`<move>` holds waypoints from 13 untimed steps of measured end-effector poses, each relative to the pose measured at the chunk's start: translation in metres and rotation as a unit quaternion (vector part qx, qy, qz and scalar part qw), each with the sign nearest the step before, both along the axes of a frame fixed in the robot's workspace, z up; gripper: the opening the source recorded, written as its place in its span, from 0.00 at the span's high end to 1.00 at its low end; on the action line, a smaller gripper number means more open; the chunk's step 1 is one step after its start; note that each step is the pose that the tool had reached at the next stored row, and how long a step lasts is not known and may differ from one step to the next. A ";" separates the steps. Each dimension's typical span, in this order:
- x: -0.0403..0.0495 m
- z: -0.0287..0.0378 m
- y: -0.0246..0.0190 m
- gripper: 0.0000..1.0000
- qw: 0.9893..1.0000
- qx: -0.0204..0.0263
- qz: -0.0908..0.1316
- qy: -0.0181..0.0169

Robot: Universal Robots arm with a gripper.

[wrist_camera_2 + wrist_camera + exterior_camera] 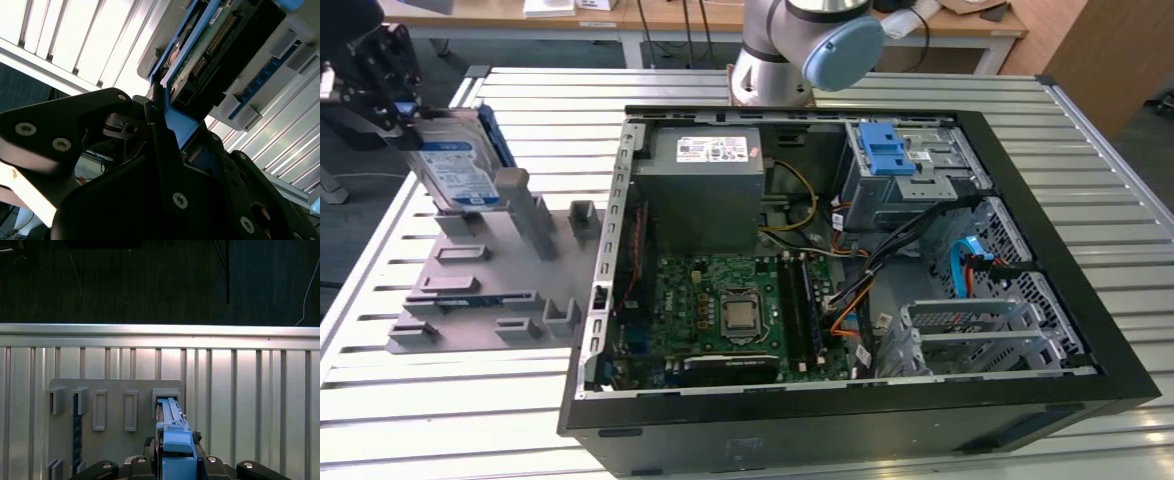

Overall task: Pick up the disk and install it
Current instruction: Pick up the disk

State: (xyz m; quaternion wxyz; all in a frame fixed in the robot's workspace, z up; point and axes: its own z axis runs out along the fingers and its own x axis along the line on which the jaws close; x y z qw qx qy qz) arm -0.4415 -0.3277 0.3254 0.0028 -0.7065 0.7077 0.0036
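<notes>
Fingers (376, 85) clamped on upright disk (454, 165), grey rack (480, 290) beneath; slatted table (467, 420)

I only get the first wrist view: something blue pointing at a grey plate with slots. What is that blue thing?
Observer: In the exterior view it is the frame of the disk, a silver drive with a printed label. It stands on edge at the grey holder, and the gripper is closed on its top.
Operator: Is there a computer anywhere?
Observer: Yes, an open computer case lies to the exterior view's right of the holder.
Operator: What is on the disk's other face?
Observer: The second wrist view shows a green circuit board there.
</notes>
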 end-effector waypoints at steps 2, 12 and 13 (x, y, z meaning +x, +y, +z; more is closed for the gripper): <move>0.0000 0.0009 0.0000 0.64 1.000 0.000 0.000 0.000; 0.0000 0.0049 0.0000 0.64 1.000 0.000 0.000 0.000; 0.0000 0.0053 0.0000 0.64 1.000 0.000 0.000 0.000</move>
